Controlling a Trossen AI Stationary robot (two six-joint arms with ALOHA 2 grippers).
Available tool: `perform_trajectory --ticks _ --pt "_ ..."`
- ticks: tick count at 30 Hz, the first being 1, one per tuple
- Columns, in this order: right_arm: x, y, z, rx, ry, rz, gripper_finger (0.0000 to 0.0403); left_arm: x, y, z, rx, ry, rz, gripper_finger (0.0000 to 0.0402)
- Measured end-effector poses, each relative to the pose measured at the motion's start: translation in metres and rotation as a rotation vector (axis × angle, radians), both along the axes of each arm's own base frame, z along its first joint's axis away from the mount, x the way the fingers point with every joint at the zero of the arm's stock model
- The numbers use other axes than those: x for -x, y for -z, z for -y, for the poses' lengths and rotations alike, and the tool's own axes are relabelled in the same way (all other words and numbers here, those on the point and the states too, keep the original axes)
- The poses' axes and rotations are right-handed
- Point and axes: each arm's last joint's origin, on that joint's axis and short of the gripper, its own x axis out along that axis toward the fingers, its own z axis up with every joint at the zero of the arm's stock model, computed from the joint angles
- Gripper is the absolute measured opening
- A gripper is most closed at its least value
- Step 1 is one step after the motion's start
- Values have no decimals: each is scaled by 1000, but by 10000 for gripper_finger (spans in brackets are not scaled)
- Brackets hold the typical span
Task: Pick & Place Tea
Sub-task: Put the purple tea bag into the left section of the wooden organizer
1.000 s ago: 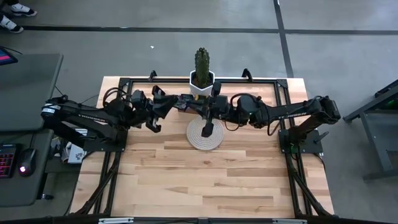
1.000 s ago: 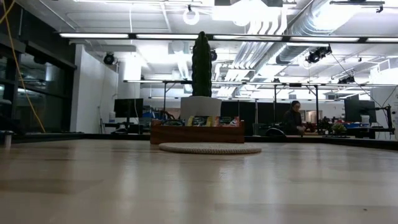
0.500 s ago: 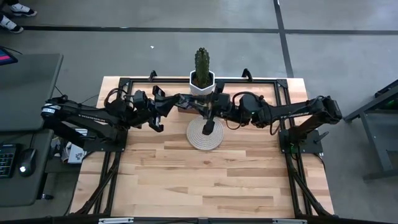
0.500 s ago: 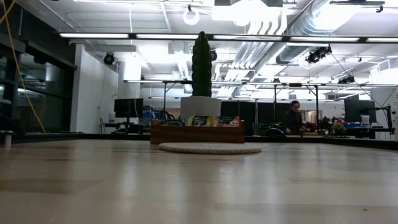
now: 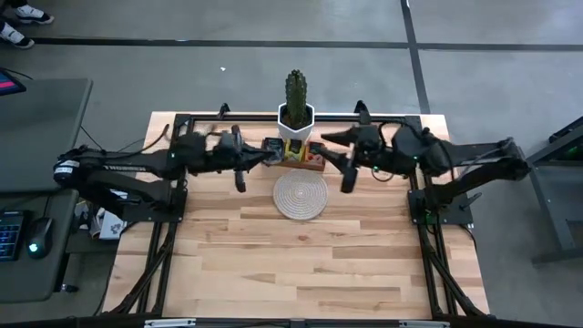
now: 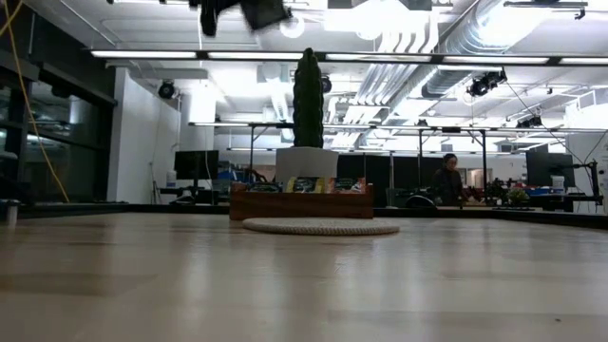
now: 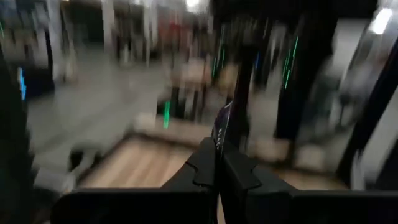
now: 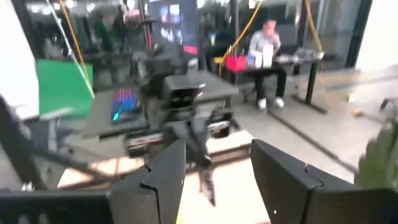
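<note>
- The tea (image 5: 293, 150) sits as small mixed-colour sachets packed upright in the wooden tray (image 5: 314, 165) near the table's (image 5: 301, 264) far edge, midway along it and just in front of the potted cactus (image 5: 295, 98).
- The round woven mat (image 5: 301, 194) lies bare just on the near side of the tray; no sachet rests on it, so the placing looks not yet done.
- The left gripper (image 5: 239, 173) hangs above the table just to the left of the tray; the left wrist view shows its fingers (image 7: 214, 168) pressed together with a thin dark sachet between them.
- The right gripper (image 5: 347, 173) hangs just to the right of the tray and mat, its fingers (image 8: 280, 174) spread apart and empty in the right wrist view.
- Both grippers flank the same narrow tray, so a reach by both at once risks the arms striking each other.
- The sachets stand tightly together; a pinch may catch two, or drag a neighbour out over the tray wall.
- A low approach could knock the tray towards the cactus pot, or clip the cactus itself.
- A thin sachet could slip from a loose grip and land off the mat.
</note>
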Motion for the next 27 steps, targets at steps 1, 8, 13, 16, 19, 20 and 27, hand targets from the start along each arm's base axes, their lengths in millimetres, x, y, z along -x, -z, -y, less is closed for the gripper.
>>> perform_trajectory --ticks 1,8,13,16,19,20,27 --pt "4 1 -2 -11 -8 -24 178 0 4 -5 -12 11 -85 0" --pt "15 10 -16 -39 36 -133 178 -12 22 -52 -76 -5 -521 0" --pt "16 13 -20 -53 54 -146 178 -29 35 -84 -62 34 -641 0" --pt "16 13 -22 -51 64 -147 179 -45 46 -101 -61 29 -694 0" --pt "16 13 -22 -52 67 -146 179 -57 55 -114 -50 25 -731 0" --pt "16 13 -22 -57 66 -145 179 -58 60 -117 -36 26 -754 0" --pt "17 13 -24 -61 62 -144 179 -68 85 -128 5 23 -857 0"
